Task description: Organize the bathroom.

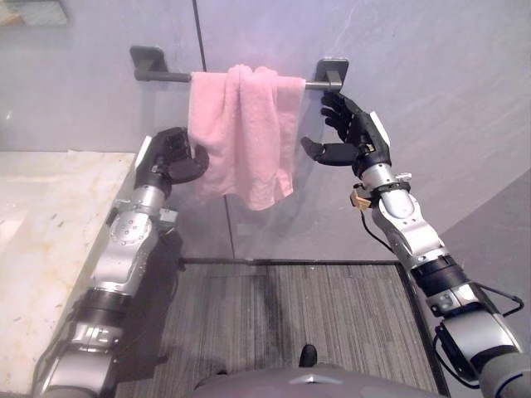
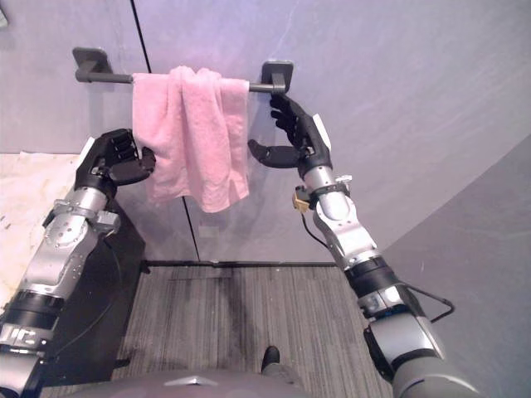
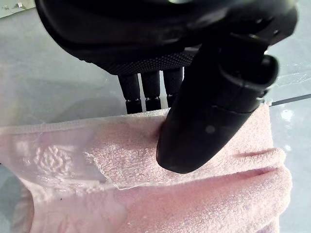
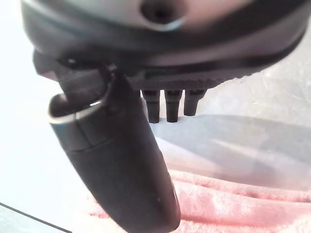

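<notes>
A pink terry towel (image 1: 241, 133) hangs bunched over a dark metal wall-mounted rail (image 1: 166, 76) on the grey wall (image 1: 448, 99). The left hand (image 1: 172, 157) sits at the towel's left edge, its fingers curled with the thumb against the cloth. The left wrist view adds what the head views cannot: the thumb (image 3: 209, 116) presses onto the towel's hemmed edge while the fingers (image 3: 146, 92) pass behind it, pinching the fabric. The right hand (image 1: 353, 133) hovers beside the towel's right edge, just below the rail's right bracket (image 1: 333, 70), fingers straight and spread, thumb pointing toward the cloth, holding nothing. Below lies grey striped floor (image 1: 332, 315).
</notes>
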Controlling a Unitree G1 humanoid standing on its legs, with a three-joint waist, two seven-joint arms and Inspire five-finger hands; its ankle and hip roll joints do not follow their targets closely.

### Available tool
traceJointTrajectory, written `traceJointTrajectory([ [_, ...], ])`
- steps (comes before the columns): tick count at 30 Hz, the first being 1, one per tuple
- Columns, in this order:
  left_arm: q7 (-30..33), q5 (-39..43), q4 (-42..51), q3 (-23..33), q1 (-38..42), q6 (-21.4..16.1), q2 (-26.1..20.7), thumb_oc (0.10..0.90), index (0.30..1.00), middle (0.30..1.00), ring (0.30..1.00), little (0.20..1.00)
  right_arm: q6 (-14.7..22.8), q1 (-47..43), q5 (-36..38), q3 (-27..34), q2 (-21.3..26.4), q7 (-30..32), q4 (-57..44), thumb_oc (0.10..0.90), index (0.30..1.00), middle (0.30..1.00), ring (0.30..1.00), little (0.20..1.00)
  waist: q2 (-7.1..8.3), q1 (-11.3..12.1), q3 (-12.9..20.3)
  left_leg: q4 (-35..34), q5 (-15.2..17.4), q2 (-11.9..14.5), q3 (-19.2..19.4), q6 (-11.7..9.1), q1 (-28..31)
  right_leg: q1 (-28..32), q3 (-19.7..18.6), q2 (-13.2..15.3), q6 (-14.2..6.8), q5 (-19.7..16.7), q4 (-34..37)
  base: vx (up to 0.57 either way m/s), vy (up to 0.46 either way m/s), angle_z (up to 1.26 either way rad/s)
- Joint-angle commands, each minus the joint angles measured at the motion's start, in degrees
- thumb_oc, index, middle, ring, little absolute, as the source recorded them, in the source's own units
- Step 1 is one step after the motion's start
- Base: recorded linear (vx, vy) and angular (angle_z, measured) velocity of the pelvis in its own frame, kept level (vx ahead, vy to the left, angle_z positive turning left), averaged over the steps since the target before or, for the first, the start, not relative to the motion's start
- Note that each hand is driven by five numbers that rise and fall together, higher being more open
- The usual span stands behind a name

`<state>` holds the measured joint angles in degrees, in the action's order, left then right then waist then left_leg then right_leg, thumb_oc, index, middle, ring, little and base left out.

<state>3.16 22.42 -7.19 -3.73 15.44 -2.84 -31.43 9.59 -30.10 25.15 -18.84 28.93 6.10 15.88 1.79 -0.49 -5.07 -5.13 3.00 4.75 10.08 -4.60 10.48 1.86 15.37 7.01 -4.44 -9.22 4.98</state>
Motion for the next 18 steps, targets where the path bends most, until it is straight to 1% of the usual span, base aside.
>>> traceJointTrajectory([
  [1,-0.3,0.4,-1.5,-4.8,10.4,-3.6,-4.1,0.458,0.387,0.387,0.387,0.387,7.5,-12.8,2.9,0.9,1.1,-2.6,1.0,0.8,0.9,0.9,0.9,0.9,-0.31,1.7,3.5,0.8,0.0,-1.9,0.5,0.3,-1.3,5.5,1.2,1.8,-7.3,9.9,-2.4,0.0,0.0,0.0],
  [6,-0.5,0.6,-1.5,-4.9,10.9,-3.1,-4.0,0.461,0.392,0.392,0.392,0.392,5.0,-14.2,4.2,0.0,1.4,-5.9,1.1,0.8,0.9,0.9,0.9,0.9,-0.09,1.8,3.6,0.9,-0.2,-1.8,0.3,0.3,-1.6,5.4,1.3,1.8,-7.2,10.0,-2.7,0.0,0.0,0.0],
  [9,-0.3,0.7,-1.5,-5.1,11.2,-2.9,-3.9,0.463,0.394,0.394,0.394,0.394,4.4,-14.4,4.9,-0.5,1.1,-6.5,1.2,0.8,0.9,0.9,0.9,0.9,-0.04,1.8,3.5,0.9,-0.1,-1.8,0.4,0.3,-1.5,5.4,1.4,1.8,-7.1,10.1,-2.8,0.0,0.003,0.01],
  [12,-0.4,0.6,-1.4,-5.3,11.4,-2.8,-3.7,0.466,0.399,0.399,0.399,0.399,2.8,-14.5,4.2,-1.4,0.5,-8.1,1.1,0.8,0.9,0.9,0.9,0.9,0.02,1.9,3.4,1.0,-0.2,-1.8,0.4,0.3,-1.6,5.3,1.5,1.9,-7.1,10.1,-2.9,-0.02,0.01,0.06],
  [15,-0.4,0.6,-1.7,-5.5,11.8,-2.8,-3.5,0.469,0.404,0.404,0.404,0.404,2.4,-14.8,3.2,-2.1,0.1,-9.3,1.3,0.8,0.9,0.9,0.9,0.9,0.05,1.9,3.5,1.0,-0.2,-1.7,0.6,0.3,-1.5,5.5,1.7,1.9,-7.1,10.1,-2.7,-0.01,0.014,0.08],
  [18,-0.3,0.3,-2.0,-5.7,12.1,-2.8,-3.4,0.469,0.404,0.404,0.404,0.404,2.2,-15.1,2.4,-2.4,0.3,-8.6,0.8,0.8,0.9,0.9,0.9,0.9,0.08,1.8,3.4,1.0,-0.1,-1.7,0.6,0.3,-1.5,5.4,1.6,2.0,-7.1,10.2,-2.9,-0.01,0.012,0.09],
])
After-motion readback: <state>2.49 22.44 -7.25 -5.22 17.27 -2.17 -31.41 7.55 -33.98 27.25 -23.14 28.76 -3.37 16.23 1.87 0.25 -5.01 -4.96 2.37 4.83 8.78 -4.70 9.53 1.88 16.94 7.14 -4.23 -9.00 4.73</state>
